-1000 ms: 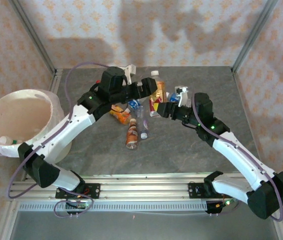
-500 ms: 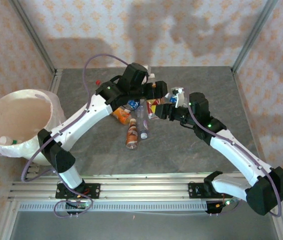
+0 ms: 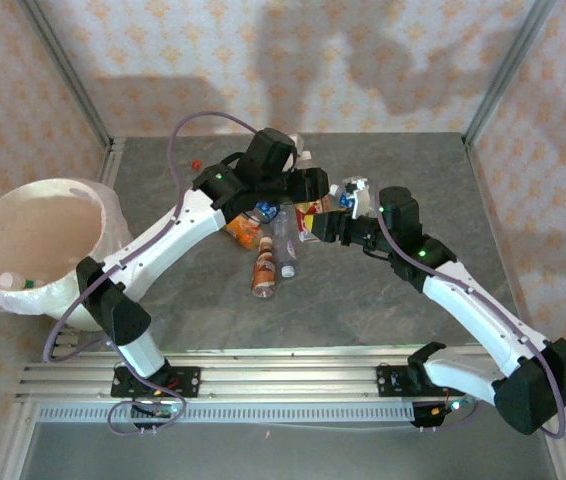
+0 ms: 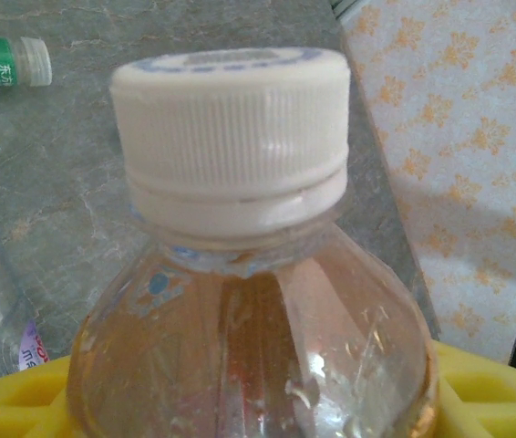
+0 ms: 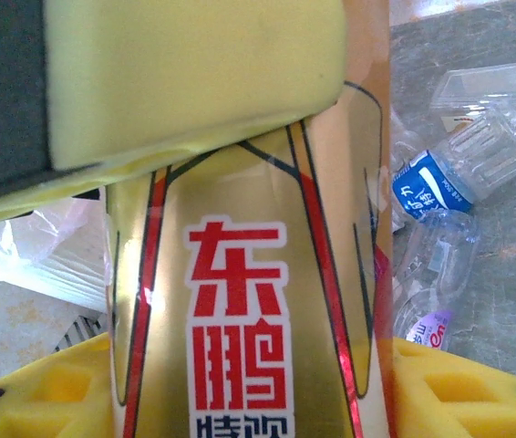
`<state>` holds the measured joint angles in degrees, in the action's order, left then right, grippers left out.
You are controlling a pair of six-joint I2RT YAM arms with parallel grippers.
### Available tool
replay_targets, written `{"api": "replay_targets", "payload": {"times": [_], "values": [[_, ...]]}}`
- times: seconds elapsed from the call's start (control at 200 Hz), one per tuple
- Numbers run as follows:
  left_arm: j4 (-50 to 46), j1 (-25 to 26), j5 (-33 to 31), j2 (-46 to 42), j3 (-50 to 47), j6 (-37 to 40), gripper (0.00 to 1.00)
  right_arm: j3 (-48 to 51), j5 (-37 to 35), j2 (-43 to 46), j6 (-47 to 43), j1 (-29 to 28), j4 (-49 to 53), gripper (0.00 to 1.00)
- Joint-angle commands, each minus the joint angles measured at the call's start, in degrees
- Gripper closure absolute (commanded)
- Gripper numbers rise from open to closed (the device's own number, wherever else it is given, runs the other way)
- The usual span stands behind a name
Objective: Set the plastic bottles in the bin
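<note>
Grey table, plastic bottles heaped mid-table, bin at far left.
Top: left gripper and right gripper sit close together at the heap. Left wrist: yellow pads clasp a white-capped bottle. Right wrist: pads clasp the same gold-labelled bottle.

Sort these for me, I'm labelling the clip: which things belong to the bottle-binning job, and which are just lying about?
Job: bottle pile; white-capped, gold-labelled bottle; bin; bottle already inside it.
Lying about: small red bit on the table.
</note>
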<state>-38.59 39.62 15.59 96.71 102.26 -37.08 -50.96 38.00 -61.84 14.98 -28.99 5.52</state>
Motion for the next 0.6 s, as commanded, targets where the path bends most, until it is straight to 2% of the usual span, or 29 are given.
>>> {"api": "replay_targets", "payload": {"times": [0.0, 0.14, 0.255, 0.285, 0.44, 0.505, 0.595], "values": [[-0.7, 0.3, -0.4, -1.0, -0.7, 0.7, 0.38, -1.2, 1.5, 0.8, -0.3, -0.5, -0.3, 0.38], [1.1, -0.7, -0.7, -1.8, -2.3, -2.2, 0.41, -1.1, 1.2, 2.1, -1.5, -0.5, 0.5, 0.26], [2.3, -1.7, -1.3, -2.6, -3.0, -4.0, 0.43, -0.8, -1.7, 3.8, -2.3, -0.5, 0.3, 0.08], [2.5, -1.9, -1.8, -3.0, -3.3, -4.0, 0.43, -0.8, -2.3, 4.3, -2.7, -0.5, 0.1, 0.00], [1.5, -4.2, -3.8, -6.8, -5.0, -4.1, 0.44, -1.7, -3.2, 6.6, -4.1, -0.5, -0.5, 0.01], [-2.2, -5.3, -8.2, -9.6, -4.4, -2.5, 0.45, -1.9, -3.7, 7.4, -4.3, -0.5, -0.4, 0.01], [-7.5, -6.3, -18.0, -15.2, -3.2, 2.0, 0.45, -1.5, -5.7, 8.5, -4.7, -0.5, -0.4, 0.01]]}}
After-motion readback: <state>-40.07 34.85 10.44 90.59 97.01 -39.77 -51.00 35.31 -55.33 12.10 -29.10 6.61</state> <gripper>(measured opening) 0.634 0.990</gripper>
